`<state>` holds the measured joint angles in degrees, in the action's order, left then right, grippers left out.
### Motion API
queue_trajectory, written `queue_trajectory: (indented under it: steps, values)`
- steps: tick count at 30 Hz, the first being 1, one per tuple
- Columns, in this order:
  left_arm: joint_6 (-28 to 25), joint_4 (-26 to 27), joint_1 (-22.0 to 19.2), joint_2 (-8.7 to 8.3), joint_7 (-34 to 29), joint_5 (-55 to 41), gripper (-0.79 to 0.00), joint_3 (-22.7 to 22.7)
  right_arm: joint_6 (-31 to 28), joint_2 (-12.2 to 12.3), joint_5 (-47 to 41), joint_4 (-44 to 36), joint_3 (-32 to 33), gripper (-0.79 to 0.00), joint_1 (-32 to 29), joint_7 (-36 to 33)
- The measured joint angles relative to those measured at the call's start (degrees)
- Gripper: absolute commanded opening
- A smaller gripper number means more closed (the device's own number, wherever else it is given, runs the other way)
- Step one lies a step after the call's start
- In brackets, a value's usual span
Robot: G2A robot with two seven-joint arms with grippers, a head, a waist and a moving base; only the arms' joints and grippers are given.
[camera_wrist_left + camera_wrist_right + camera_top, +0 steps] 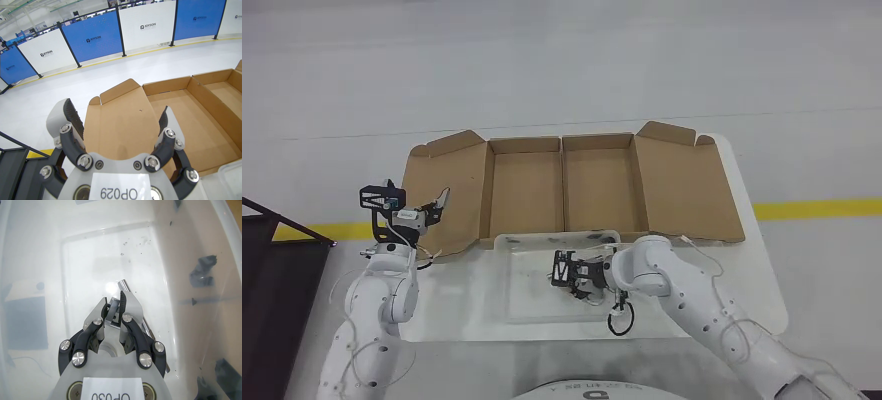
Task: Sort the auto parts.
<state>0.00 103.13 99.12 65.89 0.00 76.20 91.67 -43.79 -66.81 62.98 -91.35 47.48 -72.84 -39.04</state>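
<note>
My right gripper (114, 299) is inside the clear plastic bin (166, 256), which sits just beside the near long edge of the cardboard box (527, 190). Its fingers are closing on a small metal bracket-like part (123, 286), a silver rod lying loose under the right finger. My left gripper (117, 111) hangs at the outer edge of the box's left flap, fingers spread wide, gripping nothing. The box has two compartments side by side, with all flaps folded outward.
</note>
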Motion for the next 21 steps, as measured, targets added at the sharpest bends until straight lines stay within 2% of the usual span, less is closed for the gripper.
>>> queue_trajectory:
  steps: [6, 13, 17, 21]
  values:
    - [0.0, 0.0, 0.0, 0.0, 0.0, 0.0, 0.0, 0.0, -2.9, 1.08, -1.28, -3.55, 3.02, -0.785, -1.27, 4.44]
    - [0.0, 0.0, 0.0, 0.0, 0.0, 0.0, 0.0, 0.0, -10.66, 3.01, -9.47, -3.7, 12.04, -0.785, -5.05, 19.43]
    - [0.0, 0.0, 0.0, 0.0, 0.0, 0.0, 0.0, 0.0, -14.17, 3.56, -13.75, -1.55, 13.86, -0.785, -5.22, 21.61]
    - [0.0, 0.0, 0.0, 0.0, 0.0, 0.0, 0.0, 0.0, -14.23, 3.99, -17.36, -0.86, 13.28, -0.785, -4.74, 22.04]
